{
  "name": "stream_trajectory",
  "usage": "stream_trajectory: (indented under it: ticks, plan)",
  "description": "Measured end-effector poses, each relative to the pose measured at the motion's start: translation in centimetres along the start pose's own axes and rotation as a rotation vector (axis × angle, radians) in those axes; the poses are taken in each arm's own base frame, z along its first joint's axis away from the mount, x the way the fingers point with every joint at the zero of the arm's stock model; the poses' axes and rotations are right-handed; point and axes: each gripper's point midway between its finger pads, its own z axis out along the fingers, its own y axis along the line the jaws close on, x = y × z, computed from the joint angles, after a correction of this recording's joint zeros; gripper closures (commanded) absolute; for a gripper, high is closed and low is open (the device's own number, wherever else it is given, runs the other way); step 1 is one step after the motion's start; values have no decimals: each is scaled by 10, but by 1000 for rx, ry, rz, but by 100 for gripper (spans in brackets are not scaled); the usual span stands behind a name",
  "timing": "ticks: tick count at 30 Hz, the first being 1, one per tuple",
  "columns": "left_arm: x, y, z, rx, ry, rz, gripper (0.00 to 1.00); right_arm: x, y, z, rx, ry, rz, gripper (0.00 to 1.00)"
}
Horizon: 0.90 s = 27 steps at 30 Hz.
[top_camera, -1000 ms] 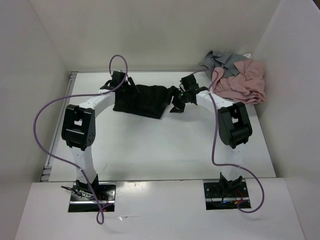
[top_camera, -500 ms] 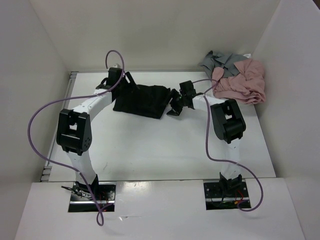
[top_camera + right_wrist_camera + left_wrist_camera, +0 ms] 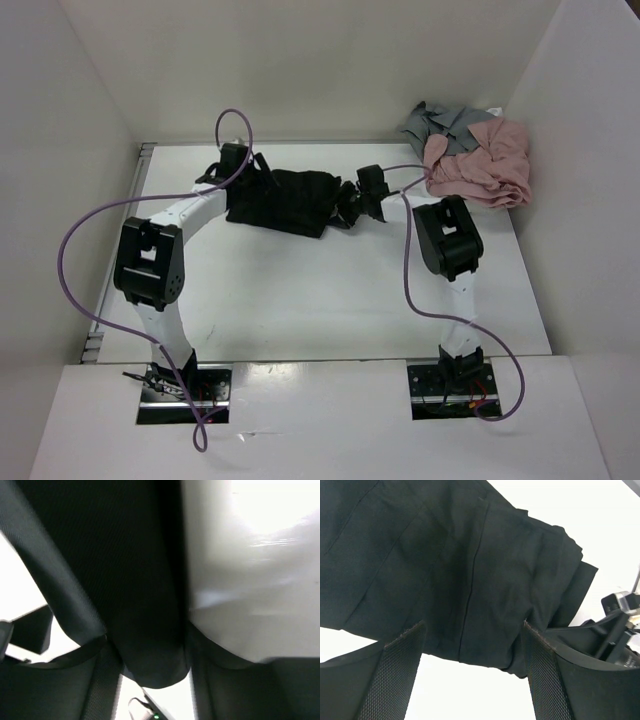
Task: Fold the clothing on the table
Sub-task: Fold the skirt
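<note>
The clothing (image 3: pixel 285 200) lies on the far half of the counter (image 3: pixel 330 300), a black bundle stretched left to right between the 2 arms. Its near edge is fairly straight, and creases run across its width.

The left tool (image 3: pixel 250 175) sits at the left end of the clothing. In the left wrist view its 2 fingers (image 3: pixel 400 670) are spread wide. The hem of the fabric spans the gap between them, and bare counter shows below it. Neither pad clearly presses on the cloth.

The right tool (image 3: pixel 350 205) is at the right end of the clothing, low against the counter. The right wrist view is blurred and very close. A narrow fold of black fabric runs down between the 2 fingers (image 3: pixel 240 690), with thin slivers of white on either side of it. The fingers stand somewhat apart, but I cannot tell whether they are pinching the fold.

A pink garment (image 3: pixel 480 165) is heaped at the far right corner, well apart from the clothing. A grey garment (image 3: pixel 440 120) lies partly under it, against the back wall.
</note>
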Motion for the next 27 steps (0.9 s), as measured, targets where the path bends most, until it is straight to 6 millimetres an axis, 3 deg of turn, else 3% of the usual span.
stream_trajectory:
  ticks: [3,4,11,16,22,27]
  plan:
    - [1,1,-1,-1,0,0,17,1,-6,6,4,5,9,78]
    - [2,2,-1,-3,0,0,17,1,-8,8,8,6,12,100]
    - [-2,7,-1,-30,-21,3,17,1,-11,13,7,-4,12,100]
    - [-1,18,-2,-92,-39,14,17,-5,-12,-2,47,-73,-21,100]
    - [13,30,-10,-119,-24,14,17,-32,-11,-56,98,-205,-42,100]
    - [26,18,-10,-103,-10,39,17,-65,3,-107,105,-340,-73,100]
